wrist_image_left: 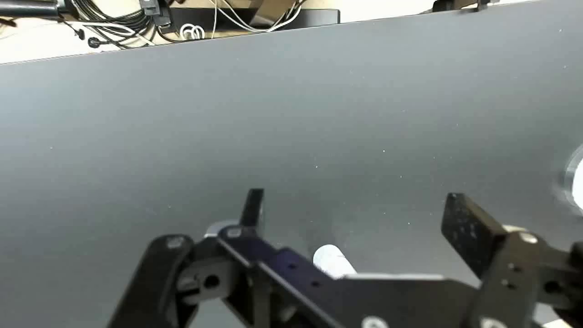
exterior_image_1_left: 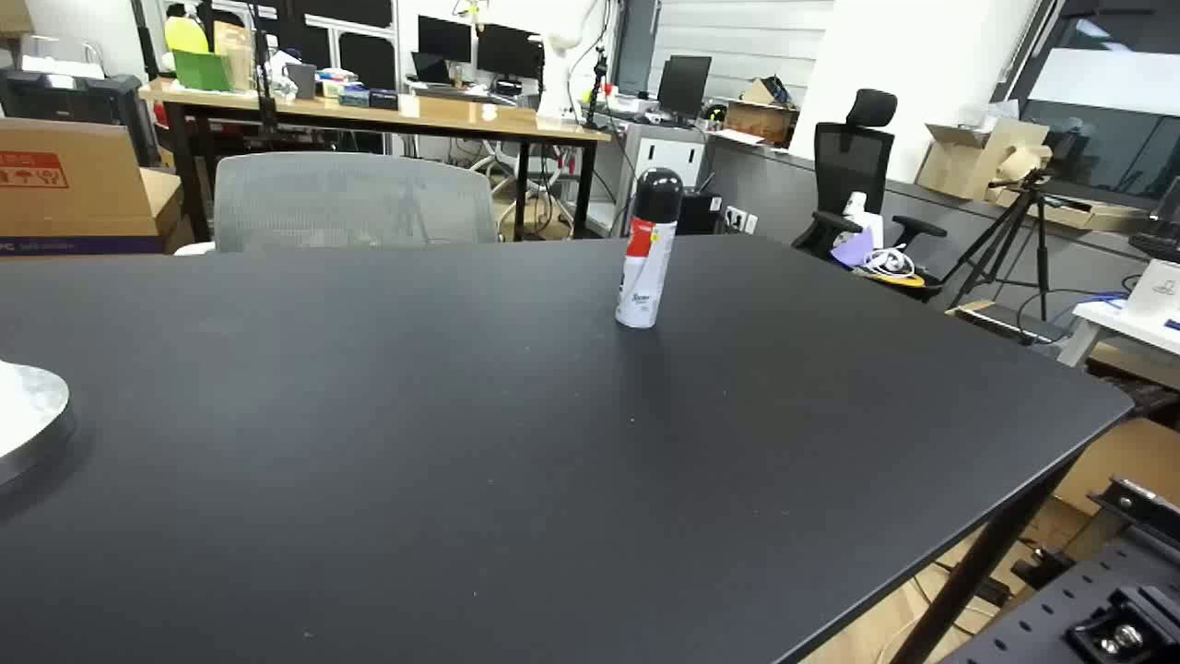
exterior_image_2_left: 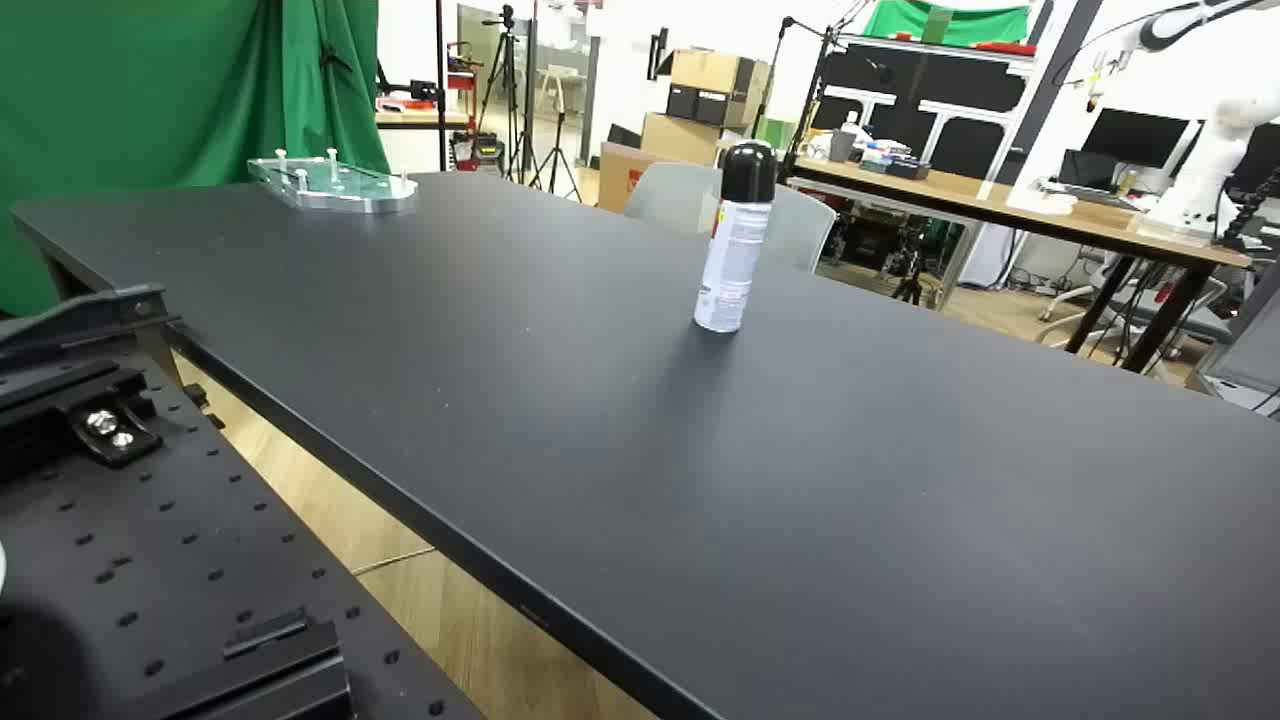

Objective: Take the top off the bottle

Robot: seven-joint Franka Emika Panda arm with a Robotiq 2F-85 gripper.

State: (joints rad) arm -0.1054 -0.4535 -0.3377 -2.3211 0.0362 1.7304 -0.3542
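Observation:
The white bottle (exterior_image_1_left: 644,286) with a red marking stands upright on the dark table, and it also shows in an exterior view (exterior_image_2_left: 732,270). The black rounded top (exterior_image_1_left: 659,194) sits on the bottle, and it shows in an exterior view (exterior_image_2_left: 748,172) too. In the wrist view only the lower part of the white bottle (wrist_image_left: 331,259) shows, and the gripper's body hides the rest and the top. My gripper (wrist_image_left: 355,193) is open, with its two fingers wide apart and nothing between the tips. The gripper is out of view in both exterior views.
The dark table (exterior_image_1_left: 415,443) carries a clear plate with short pegs (exterior_image_2_left: 340,190); part of a round pale object (exterior_image_1_left: 32,410) shows at an exterior view's left edge. A perforated black mounting plate (exterior_image_2_left: 200,560) adjoins the table's edge. A grey chair (exterior_image_1_left: 359,203) stands behind the table.

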